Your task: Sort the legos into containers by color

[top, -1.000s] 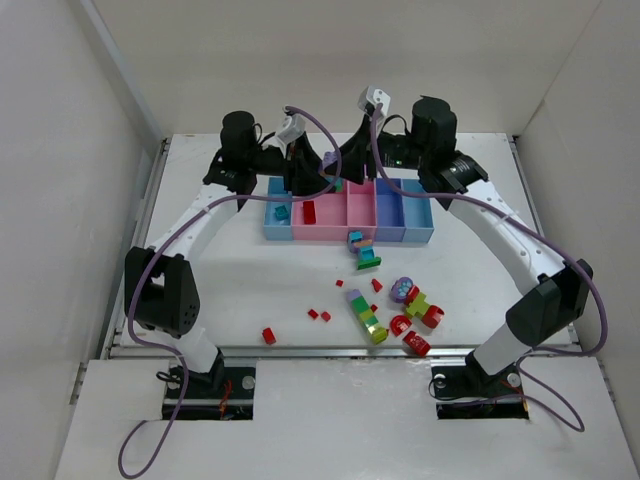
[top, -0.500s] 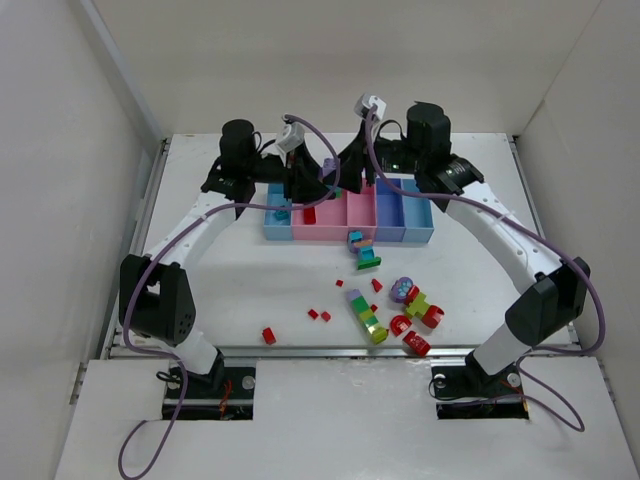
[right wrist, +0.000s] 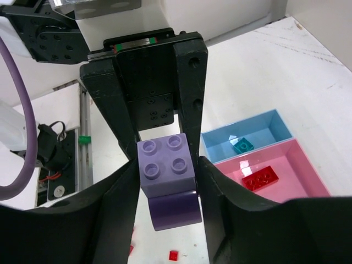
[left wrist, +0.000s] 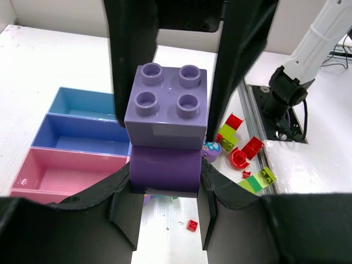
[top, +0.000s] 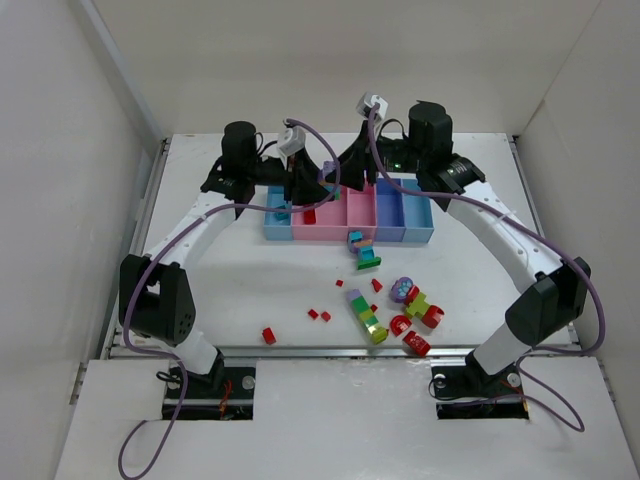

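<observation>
White table (top: 250, 290), purple bricks (left wrist: 168, 121) clear only wrist-side

white arms (top: 500, 235) with black joints (top: 160, 295), purple cables (top: 597, 300)

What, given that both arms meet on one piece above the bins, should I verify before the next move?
1. Hold of the left gripper on the purple stack: ok, shut on it.
2. Hold of the right gripper on that stack: cannot tell; its fingers flank it.
3. Stack split into its two halves: not ok, they are joined.
4. Room in the purple-blue bin: ok.
5. No loose legos left on the table: not ok.
</observation>
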You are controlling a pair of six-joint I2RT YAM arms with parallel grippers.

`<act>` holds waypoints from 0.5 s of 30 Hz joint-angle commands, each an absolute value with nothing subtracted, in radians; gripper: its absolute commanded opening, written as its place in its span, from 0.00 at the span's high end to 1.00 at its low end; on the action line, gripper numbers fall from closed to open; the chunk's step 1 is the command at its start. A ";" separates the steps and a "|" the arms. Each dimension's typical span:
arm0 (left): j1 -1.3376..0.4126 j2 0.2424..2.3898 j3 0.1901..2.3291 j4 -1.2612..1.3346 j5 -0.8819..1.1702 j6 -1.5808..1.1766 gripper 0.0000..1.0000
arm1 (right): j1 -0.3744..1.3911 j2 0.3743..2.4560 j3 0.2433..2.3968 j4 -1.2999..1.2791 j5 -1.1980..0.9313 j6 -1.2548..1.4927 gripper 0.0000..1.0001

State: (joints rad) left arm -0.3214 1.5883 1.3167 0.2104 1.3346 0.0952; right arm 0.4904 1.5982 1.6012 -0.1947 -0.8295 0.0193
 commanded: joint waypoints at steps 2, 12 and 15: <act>-0.327 1.532 1.321 0.189 1.338 0.144 1.00 | 0.483 1.612 1.646 -0.175 -0.865 0.023 0.58; -0.327 1.532 1.330 -0.021 1.200 0.359 1.00 | 0.483 1.621 1.655 -0.175 -0.845 0.032 1.00; -0.327 1.532 1.330 -0.064 1.173 0.386 1.00 | 0.474 1.621 1.655 -0.175 -0.786 0.055 1.00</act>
